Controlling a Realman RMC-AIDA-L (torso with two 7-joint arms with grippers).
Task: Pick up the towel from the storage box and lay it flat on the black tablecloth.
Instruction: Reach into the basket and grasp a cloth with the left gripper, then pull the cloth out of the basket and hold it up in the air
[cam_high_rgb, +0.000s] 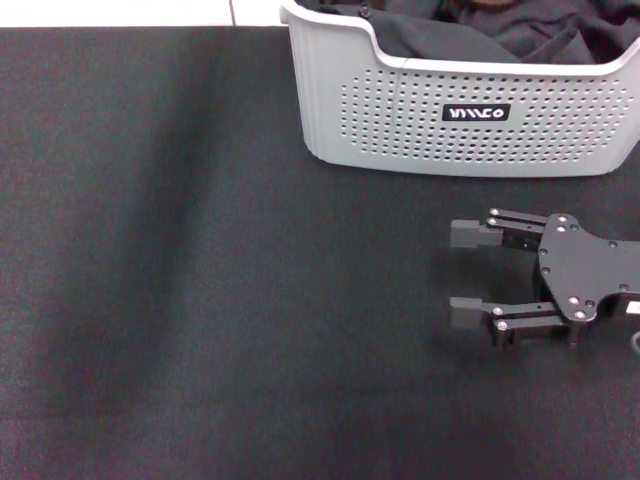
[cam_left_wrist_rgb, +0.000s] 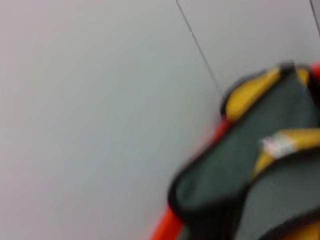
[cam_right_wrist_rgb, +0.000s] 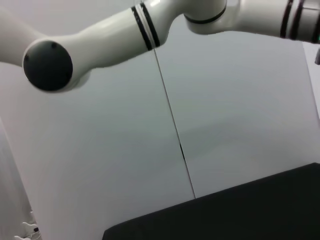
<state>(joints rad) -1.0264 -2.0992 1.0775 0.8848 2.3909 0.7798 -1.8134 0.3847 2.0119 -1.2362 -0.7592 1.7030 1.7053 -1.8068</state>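
Observation:
The towel (cam_left_wrist_rgb: 235, 185) shows close up in the lower right of the left wrist view: grey plush with yellow-orange folds, a black trimmed edge and a small white label (cam_left_wrist_rgb: 280, 145), bunched in front of a pale wall. My left gripper does not show in any view. The storage box (cam_high_rgb: 400, 110), light grey and perforated with a black logo plate, stands at the far right of the black tablecloth (cam_high_rgb: 200, 300). No towel shows in the box in the head view. My right gripper (cam_high_rgb: 462, 274) is open and empty, low over the cloth just in front of the box.
Black clothing fabric (cam_high_rgb: 450, 25) is piled inside the box. The white left arm (cam_right_wrist_rgb: 100, 45) crosses high in the right wrist view, above the tablecloth's edge (cam_right_wrist_rgb: 240, 210). A pale wall with a vertical seam stands behind the table.

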